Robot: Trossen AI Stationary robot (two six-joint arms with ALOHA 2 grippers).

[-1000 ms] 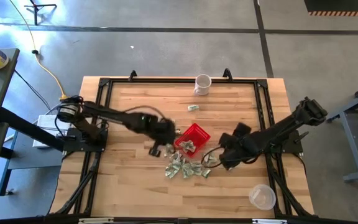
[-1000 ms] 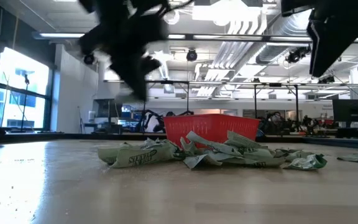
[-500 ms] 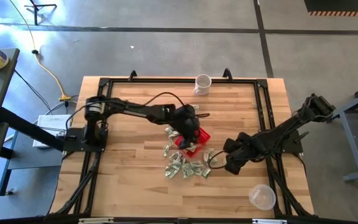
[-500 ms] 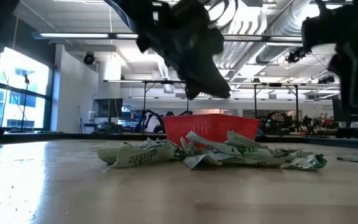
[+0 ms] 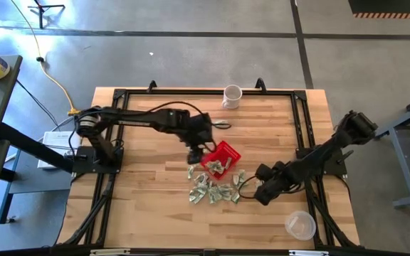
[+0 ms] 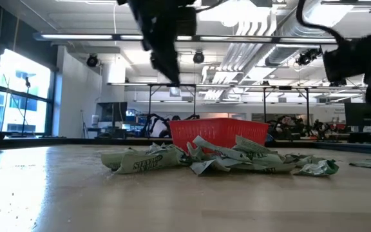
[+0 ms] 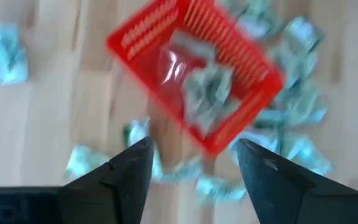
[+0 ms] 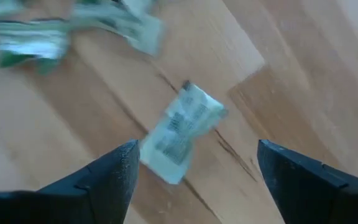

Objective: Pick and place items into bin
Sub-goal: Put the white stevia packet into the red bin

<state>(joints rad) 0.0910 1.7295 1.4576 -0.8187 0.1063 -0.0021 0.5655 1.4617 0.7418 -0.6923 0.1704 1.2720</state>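
Note:
The bin, a small red basket [image 5: 221, 158], stands mid-table with a few crumpled green-and-white items [image 7: 209, 93] inside it. More items lie in a pile [image 5: 212, 188] just near of it, resting on the wood [image 6: 218, 160]. My left gripper [image 5: 194, 151] hovers open above the basket's left side [image 7: 191, 165], nothing between its fingers. My right gripper [image 5: 257, 192] is low at the pile's right end, open, with one loose item [image 8: 179, 132] lying on the table ahead of its fingers [image 8: 197, 180].
A white mug [image 5: 232, 95] stands at the far edge and a clear plastic cup [image 5: 300, 225] at the near right corner. A black frame [image 5: 119, 96] rims the wooden table. Bare wood lies left of the pile.
My left gripper has swung from the pile's left end up over the basket, then back a little toward the table's left edge. My right gripper has crept slightly toward the near edge beside the pile's right end.

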